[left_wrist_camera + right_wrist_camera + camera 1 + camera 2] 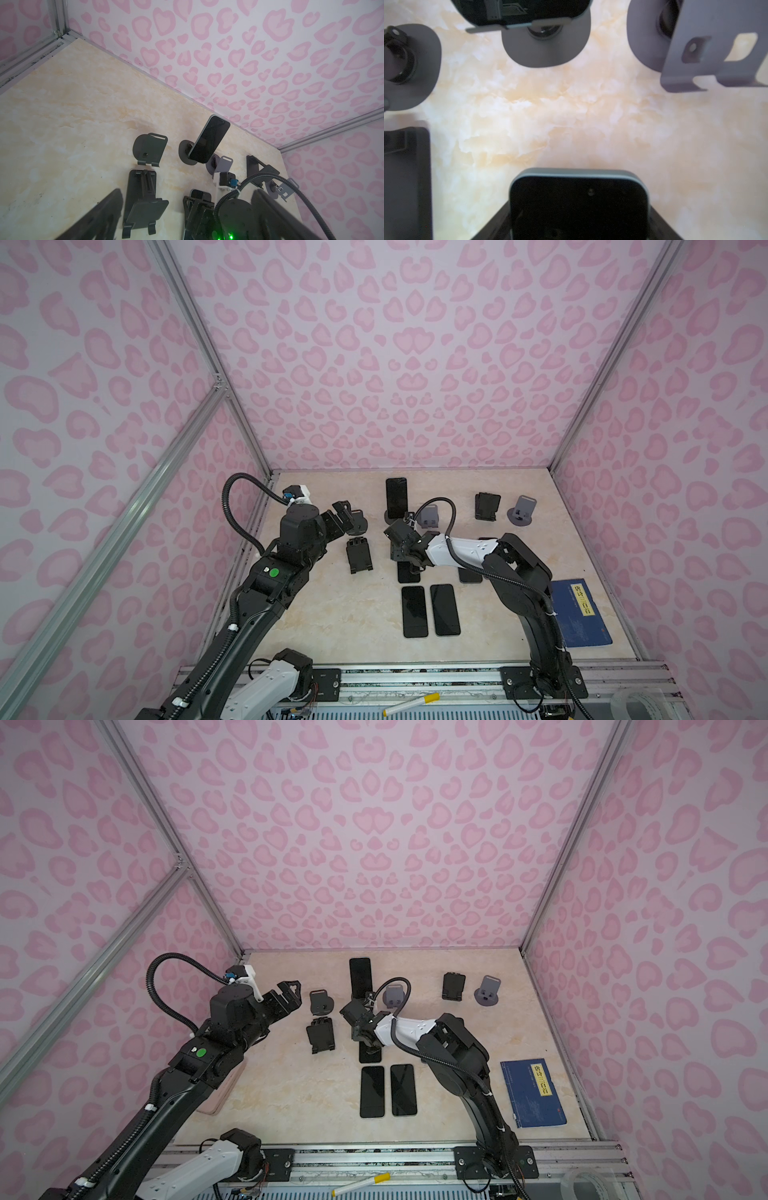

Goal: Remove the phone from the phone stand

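Observation:
A dark phone leans upright on a round-based phone stand at the back middle of the table. My right gripper hovers just in front of it, shut across the width of another dark phone held low over the table, with a dark finger on each side. My left gripper is open and empty, left of the stands, above a dark empty stand.
Empty stands: a black one lying flat, a grey one, a black one and a grey one. Two phones lie flat in front. A blue book lies at the right. Pink walls enclose the table.

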